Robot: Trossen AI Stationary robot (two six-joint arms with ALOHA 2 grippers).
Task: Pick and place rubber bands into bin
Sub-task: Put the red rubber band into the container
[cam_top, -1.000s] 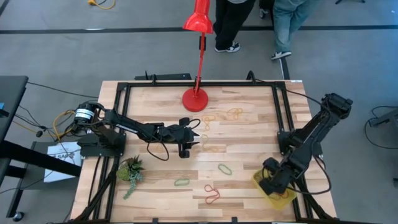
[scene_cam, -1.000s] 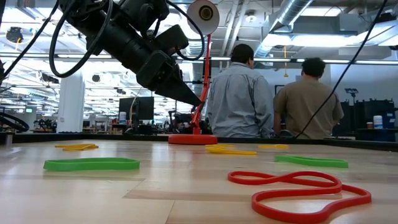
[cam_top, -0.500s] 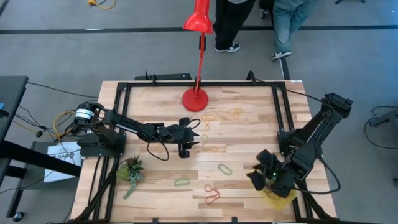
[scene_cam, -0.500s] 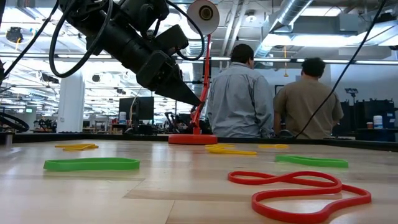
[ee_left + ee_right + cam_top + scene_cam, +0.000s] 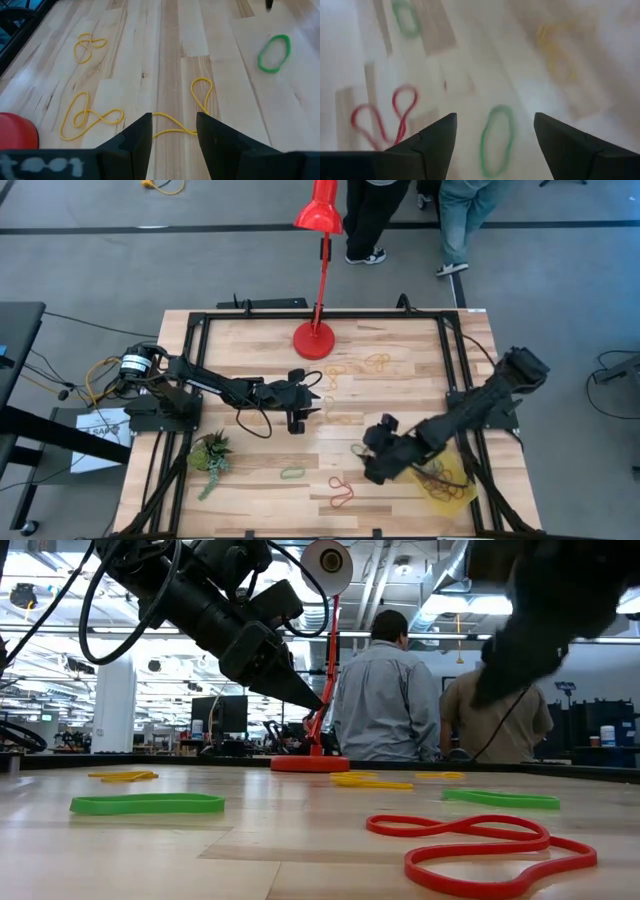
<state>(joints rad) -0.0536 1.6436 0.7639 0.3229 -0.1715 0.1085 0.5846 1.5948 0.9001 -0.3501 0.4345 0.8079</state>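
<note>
Rubber bands lie loose on the wooden table: a yellow one (image 5: pixel 197 97) runs between my left gripper's (image 5: pixel 173 120) open fingers, which hover over it without touching (image 5: pixel 312 408). My right gripper (image 5: pixel 495 120) is open above the table's middle right (image 5: pixel 372 452), over a green band (image 5: pixel 497 140). A red band (image 5: pixel 385 117) (image 5: pixel 340 492) and another green band (image 5: pixel 292 473) lie nearer the near edge. More yellow bands (image 5: pixel 378 361) lie near the lamp. The yellow bin (image 5: pixel 452 492) sits at the near right corner with some bands inside.
A red lamp stands with its round base (image 5: pixel 310 340) at the table's far middle. A small green plant (image 5: pixel 212 452) sits near the left edge. A black frame (image 5: pixel 455 360) borders the table. Two people (image 5: pixel 385 690) stand beyond the far edge.
My right gripper has swung from above the bin toward the table's left and slightly toward the far edge, and now hangs over the green band near the middle. The left arm and the bands have stayed still.
</note>
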